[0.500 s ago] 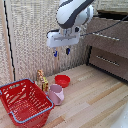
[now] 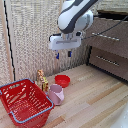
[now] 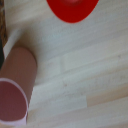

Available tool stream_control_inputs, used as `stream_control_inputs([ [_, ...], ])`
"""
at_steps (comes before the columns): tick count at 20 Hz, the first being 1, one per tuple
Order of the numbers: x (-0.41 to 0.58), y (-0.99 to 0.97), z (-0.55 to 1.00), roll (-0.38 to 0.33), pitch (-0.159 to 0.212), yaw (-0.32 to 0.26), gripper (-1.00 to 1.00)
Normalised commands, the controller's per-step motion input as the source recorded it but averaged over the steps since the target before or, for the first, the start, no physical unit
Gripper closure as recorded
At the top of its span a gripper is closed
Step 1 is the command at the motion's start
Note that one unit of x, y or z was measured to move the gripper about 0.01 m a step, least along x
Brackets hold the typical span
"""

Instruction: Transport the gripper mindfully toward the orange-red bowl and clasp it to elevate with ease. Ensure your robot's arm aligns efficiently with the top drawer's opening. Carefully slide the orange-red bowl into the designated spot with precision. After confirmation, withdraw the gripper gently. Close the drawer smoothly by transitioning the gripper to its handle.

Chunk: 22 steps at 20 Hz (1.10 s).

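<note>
the hand [image 2: 63, 54] hung open and empty above the orange-red bowl [image 2: 62, 80], which sat on the tabletop [image 2: 95, 102] beside a pink mug [image 2: 55, 94].

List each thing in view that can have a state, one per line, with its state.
gripper: open, empty, hanging above the tabletop.
orange-red bowl: upright on the wood, not held.
pink mug: upright on the wood beside the basket.
red basket: upright on the wood.
top drawer: whether it is open cannot be told.
lower drawer: looks shut.
</note>
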Motion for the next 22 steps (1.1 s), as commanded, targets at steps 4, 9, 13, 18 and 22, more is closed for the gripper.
stream_control_inputs([
  [4, 0.385, -0.44, -0.31, 0.056, 0.01, -0.058, -1.0],
  [9, 0.235, -0.28, -0.35, 0.013, 0.053, -0.094, -1.0],
  [13, 0.181, -0.29, -0.36, 0.006, 0.081, -0.095, -1.0],
  [18, 0.202, -0.32, -0.35, 0.003, 0.028, -0.058, -1.0],
  [22, 0.15, -0.22, -0.37, 0.0, 0.001, -0.014, -1.0],
])
